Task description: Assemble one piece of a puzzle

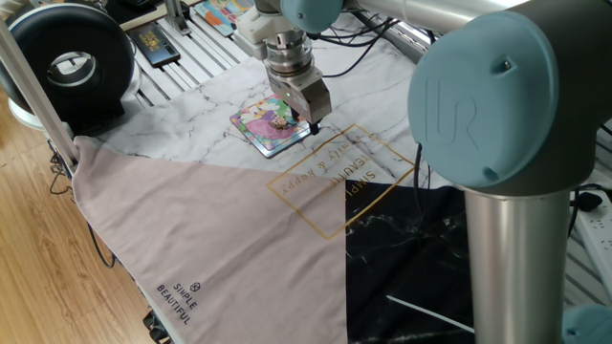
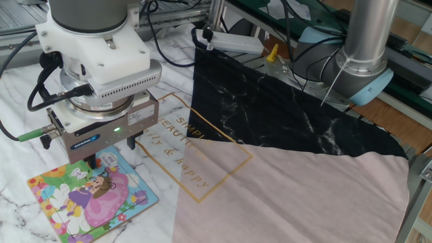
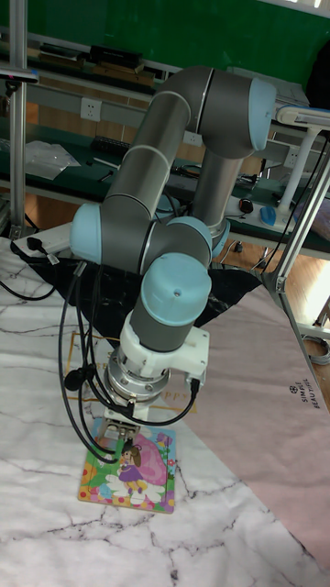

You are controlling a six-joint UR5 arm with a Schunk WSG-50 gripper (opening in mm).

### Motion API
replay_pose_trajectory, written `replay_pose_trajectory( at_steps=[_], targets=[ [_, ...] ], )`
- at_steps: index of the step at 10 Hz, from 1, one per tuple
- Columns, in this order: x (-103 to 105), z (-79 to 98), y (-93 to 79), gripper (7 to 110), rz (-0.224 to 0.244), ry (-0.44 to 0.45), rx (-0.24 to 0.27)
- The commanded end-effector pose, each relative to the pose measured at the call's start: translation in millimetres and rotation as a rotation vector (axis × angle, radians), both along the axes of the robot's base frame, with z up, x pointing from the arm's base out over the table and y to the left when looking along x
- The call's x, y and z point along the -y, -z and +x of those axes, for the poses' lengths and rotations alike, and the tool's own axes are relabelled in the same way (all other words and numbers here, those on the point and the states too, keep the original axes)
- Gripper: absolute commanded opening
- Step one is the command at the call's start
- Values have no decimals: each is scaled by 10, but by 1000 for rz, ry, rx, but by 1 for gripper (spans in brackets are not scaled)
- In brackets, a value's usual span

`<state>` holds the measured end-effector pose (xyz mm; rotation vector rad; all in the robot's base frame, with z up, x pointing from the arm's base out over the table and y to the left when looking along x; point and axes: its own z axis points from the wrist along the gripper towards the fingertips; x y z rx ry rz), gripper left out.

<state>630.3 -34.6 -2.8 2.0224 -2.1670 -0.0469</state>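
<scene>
The puzzle (image 1: 260,125) (image 2: 86,197) (image 3: 134,473) lies flat on the marble-patterned cloth, a bright cartoon board in pink, green and yellow. My gripper (image 1: 304,124) (image 2: 111,152) (image 3: 121,438) hangs just over the board's corner nearest the gold lettering, pointing straight down. Its two dark fingers stand apart and nothing shows between them. The piece is hidden: I cannot pick it out as a separate thing on or beside the board.
A pinkish cloth (image 1: 210,239) and a black marbled cloth (image 2: 283,108) cover the table beside the board. A black round device (image 1: 67,62), a dark booklet (image 1: 153,43) and picture cards (image 1: 225,11) sit at the back. The arm's large base column (image 1: 507,210) stands in front.
</scene>
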Motion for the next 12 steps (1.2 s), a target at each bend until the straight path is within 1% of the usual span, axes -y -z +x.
replay_pose_trajectory(
  at_steps=[1,3,4,5,6,7,9,10,12],
  targets=[
    [-70,39,-3,66,27,5,6],
    [-88,79,-2,66,33,-1,15],
    [-78,56,-22,66,28,-1,4],
    [5,-19,-81,66,-6,6,-23],
    [65,-87,-131,66,-31,18,-45],
    [110,-91,-142,66,-46,18,-42],
    [142,-100,-100,66,-59,28,-39],
    [136,-108,-55,66,-57,36,-39],
    [129,-103,-33,66,-55,36,-38]
  ],
)
